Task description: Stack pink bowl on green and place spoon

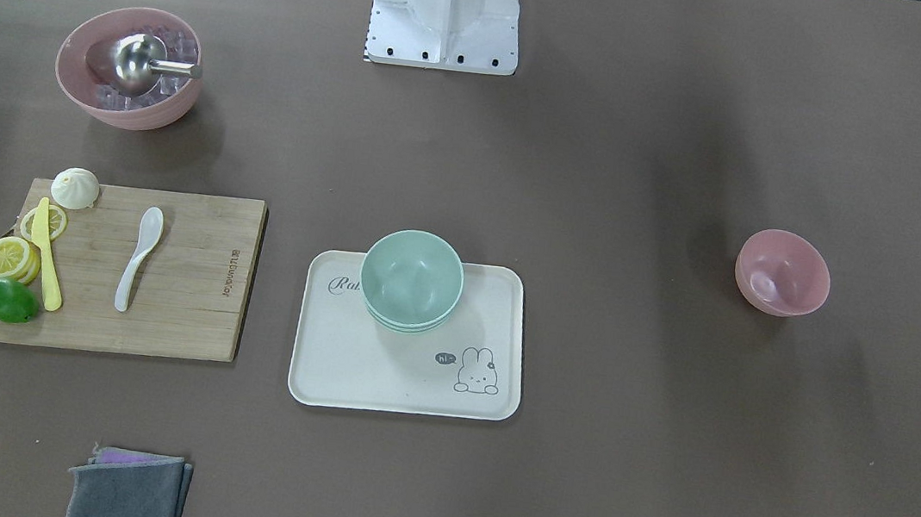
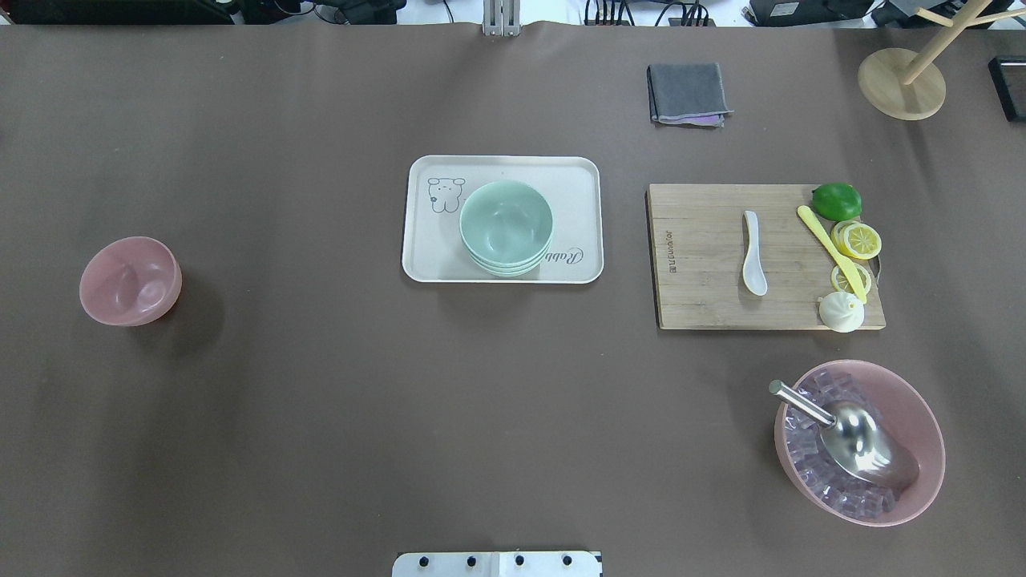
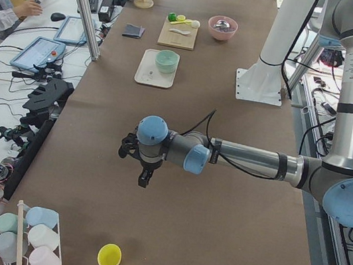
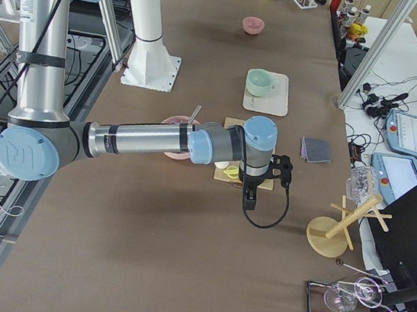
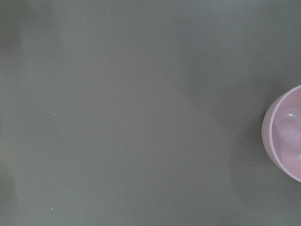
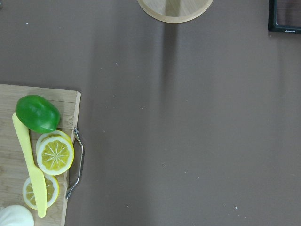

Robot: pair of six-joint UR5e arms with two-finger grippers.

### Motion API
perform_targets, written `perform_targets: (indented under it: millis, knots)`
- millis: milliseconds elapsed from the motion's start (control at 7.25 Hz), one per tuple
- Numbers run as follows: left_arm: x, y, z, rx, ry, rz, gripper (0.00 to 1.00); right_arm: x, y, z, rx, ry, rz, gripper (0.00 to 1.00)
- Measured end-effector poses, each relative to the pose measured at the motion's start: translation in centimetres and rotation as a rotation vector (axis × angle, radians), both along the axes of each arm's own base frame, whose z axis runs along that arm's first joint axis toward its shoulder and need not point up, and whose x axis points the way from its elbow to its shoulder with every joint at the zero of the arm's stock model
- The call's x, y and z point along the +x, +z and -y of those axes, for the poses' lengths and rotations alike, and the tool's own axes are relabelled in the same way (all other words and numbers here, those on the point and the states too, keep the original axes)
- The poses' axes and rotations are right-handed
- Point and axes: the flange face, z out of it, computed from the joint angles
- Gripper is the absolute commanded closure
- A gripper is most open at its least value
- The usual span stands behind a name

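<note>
A small empty pink bowl (image 2: 130, 280) stands alone on the table on my left side; it also shows in the front view (image 1: 782, 273) and at the right edge of the left wrist view (image 5: 284, 141). Stacked green bowls (image 2: 506, 227) sit on a white rabbit tray (image 2: 433, 256) at the centre. A white spoon (image 2: 753, 252) lies on a wooden cutting board (image 2: 705, 264) on my right side. My left gripper (image 3: 141, 173) hangs above the table beyond the pink bowl; I cannot tell whether it is open or closed. My right gripper (image 4: 249, 198) hangs beyond the cutting board; I cannot tell whether it is open or closed.
The board also holds a lime (image 2: 836, 200), lemon slices (image 2: 858, 240), a yellow knife (image 2: 830, 248) and a white bun (image 2: 842, 311). A large pink bowl (image 2: 922, 417) of ice cubes holds a metal scoop (image 2: 870, 449). A grey cloth (image 2: 688, 94) and a wooden stand (image 2: 902, 84) lie at the far side.
</note>
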Motion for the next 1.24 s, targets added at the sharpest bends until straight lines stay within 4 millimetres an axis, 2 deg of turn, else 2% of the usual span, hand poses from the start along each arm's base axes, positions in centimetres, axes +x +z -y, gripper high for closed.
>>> perform_targets:
  millis: [1241]
  knots:
    - [0.19,-0.55,-0.01,0.001,0.003,-0.027,0.02,0.02,-0.23,-0.03,0.003,0.000,0.003,0.00]
